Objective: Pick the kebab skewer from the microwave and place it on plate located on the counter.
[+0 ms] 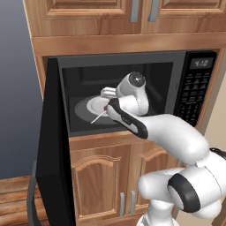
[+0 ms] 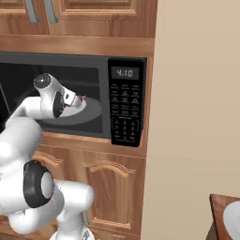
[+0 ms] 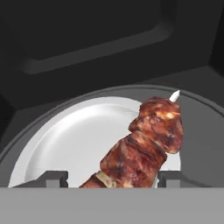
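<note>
The kebab skewer (image 3: pixel 148 140), reddish-brown meat chunks on a pale stick, lies tilted on a white dish (image 3: pixel 74 140) on the grey turntable (image 3: pixel 201 127) inside the microwave (image 1: pixel 194 84). My gripper (image 3: pixel 112 177) reaches into the cavity and straddles the skewer's lower end. Its fingertips (image 3: pixel 57 177) stand apart; the right one is close to the meat and a gap shows on the left. From the left base camera the stick's bare end (image 1: pixel 98 117) pokes out below the hand. A pale plate (image 2: pixel 232 218) sits on the counter at the far lower right.
The microwave's black door (image 1: pixel 53 145) hangs open to the left, well clear of my arm. Wooden cabinets (image 1: pixel 101 185) run above and below the oven. A beige wall (image 2: pixel 197 117) stands right of the button panel (image 2: pixel 124 108).
</note>
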